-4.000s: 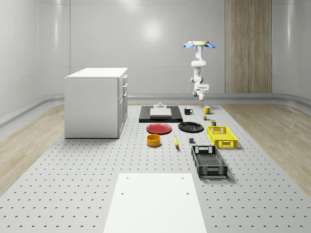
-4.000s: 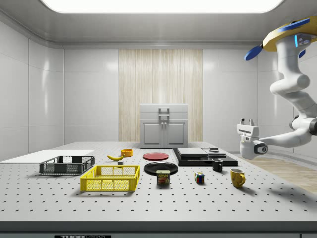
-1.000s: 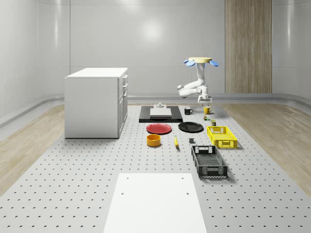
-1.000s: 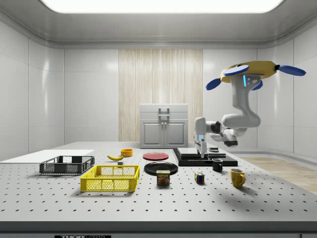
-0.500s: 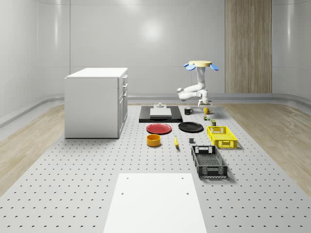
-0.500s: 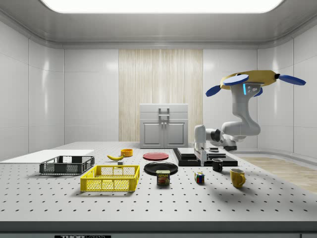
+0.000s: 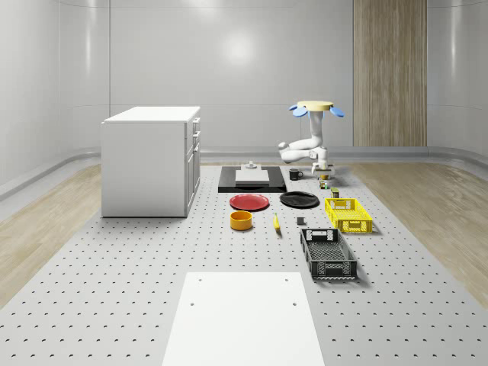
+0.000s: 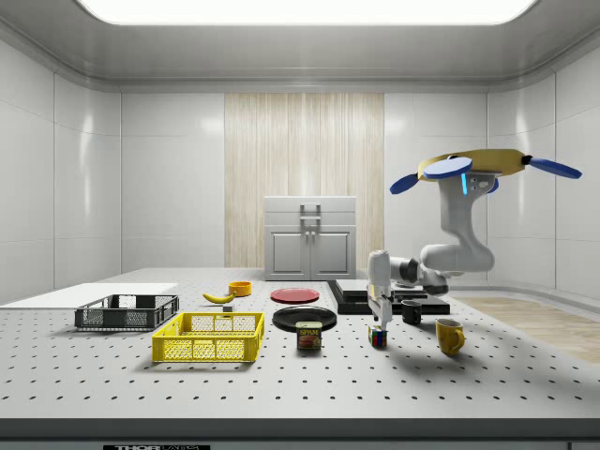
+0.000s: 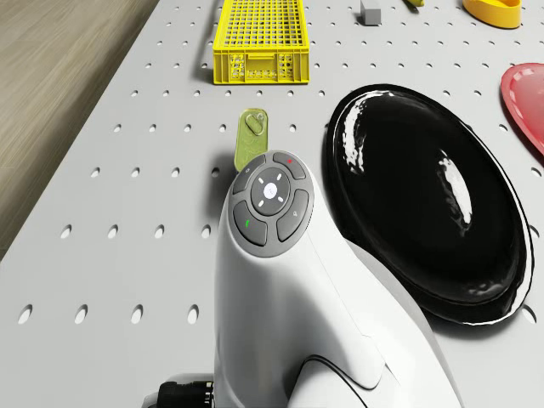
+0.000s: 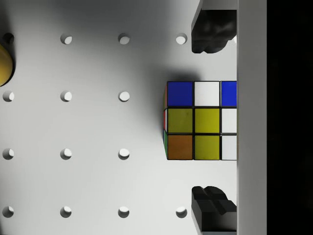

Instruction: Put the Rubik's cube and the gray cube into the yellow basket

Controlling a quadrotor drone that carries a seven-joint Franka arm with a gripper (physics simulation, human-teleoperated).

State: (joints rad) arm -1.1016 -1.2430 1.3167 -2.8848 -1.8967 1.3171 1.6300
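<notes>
Rubik's cube sits on the perforated gray surface, its top face showing blue, white and blue squares in one row, olive-yellow, yellow and white in the next, and orange, yellow and white in the last, with thin slivers of red and green along one side edge. In the wrist view the hand is spread, one dark fingertip on each side of the cube and neither touching it. In the side view the cube lies right of centre, between a small labelled can and a yellow mug, with the hand pointing down directly over it. The drone hovers above the surface in the upper right of the side view, over the mug's end of the row. The yellow basket stands left of centre, well apart from the cube. In the whole-scene view the basket lies right of centre, nearer the camera than the drone.
</notes>
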